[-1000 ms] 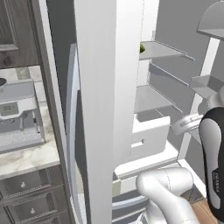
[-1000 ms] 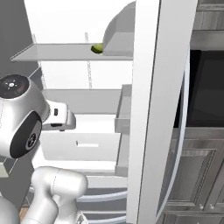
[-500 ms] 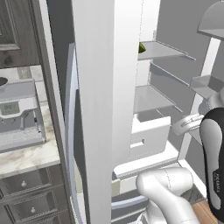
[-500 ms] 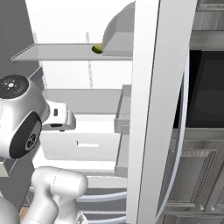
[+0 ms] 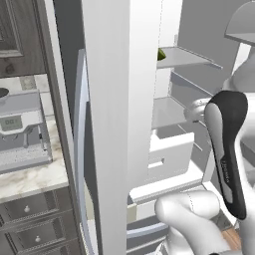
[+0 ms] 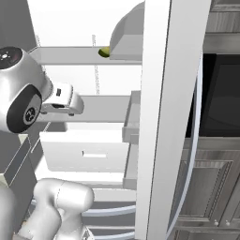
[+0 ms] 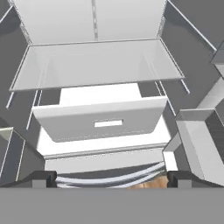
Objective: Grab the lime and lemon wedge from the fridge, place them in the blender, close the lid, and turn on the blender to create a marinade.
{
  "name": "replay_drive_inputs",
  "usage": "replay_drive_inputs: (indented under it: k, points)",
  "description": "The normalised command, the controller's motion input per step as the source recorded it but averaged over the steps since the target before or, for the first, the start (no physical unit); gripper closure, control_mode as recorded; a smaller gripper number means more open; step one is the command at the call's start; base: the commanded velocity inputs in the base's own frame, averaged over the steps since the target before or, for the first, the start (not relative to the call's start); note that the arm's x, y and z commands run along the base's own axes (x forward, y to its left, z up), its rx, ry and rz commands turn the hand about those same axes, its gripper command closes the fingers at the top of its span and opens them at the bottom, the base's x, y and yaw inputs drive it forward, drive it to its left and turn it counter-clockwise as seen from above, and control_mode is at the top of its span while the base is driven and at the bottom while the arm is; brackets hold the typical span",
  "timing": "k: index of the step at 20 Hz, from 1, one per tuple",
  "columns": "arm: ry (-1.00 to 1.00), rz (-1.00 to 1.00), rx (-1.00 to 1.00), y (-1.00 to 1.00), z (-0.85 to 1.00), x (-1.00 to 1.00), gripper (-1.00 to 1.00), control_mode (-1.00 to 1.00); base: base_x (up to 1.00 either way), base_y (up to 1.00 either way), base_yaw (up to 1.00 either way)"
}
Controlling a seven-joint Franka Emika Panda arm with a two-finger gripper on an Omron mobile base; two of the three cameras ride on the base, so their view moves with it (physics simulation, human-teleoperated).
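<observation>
The fridge (image 5: 117, 124) stands open, its white door edge-on in the left and right base views. On the upper shelf (image 6: 70, 55) sits a small olive-green piece (image 6: 104, 51), also in the left base view (image 5: 160, 54) and partly hidden by the door; it looks like the lime. My gripper (image 7: 111, 178) is open and holds nothing, its fingertips (image 7: 43, 178) wide apart. It points into the fridge at a glass shelf (image 7: 96, 65) and a white drawer (image 7: 100, 124), well below the green piece. The lemon wedge, blender and lid are out of view.
A pale stone counter (image 5: 30, 182) with a grey appliance (image 5: 20, 134) lies left of the fridge, over dark drawers (image 5: 35, 224). Dark cabinets and a black oven front (image 6: 220, 98) stand to the right. Door bins (image 7: 197, 131) jut out beside the drawer.
My arm and hand have risen inside the fridge, closer to the middle shelf. The fridge and the green piece stay put. The gripper stays open.
</observation>
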Motion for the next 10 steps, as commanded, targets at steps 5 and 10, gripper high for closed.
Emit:
replay_drive_inputs:
  k: [5, 10]
  points:
    - [0.04, -0.21, 0.0, 0.02, 0.52, 0.85, -1.0, -1.0, 0.0, 0.0, 0.0]
    - [0.03, -0.1, 0.0, 0.0, 0.29, 0.91, -1.0, -1.0, 0.0, 0.0, 0.0]
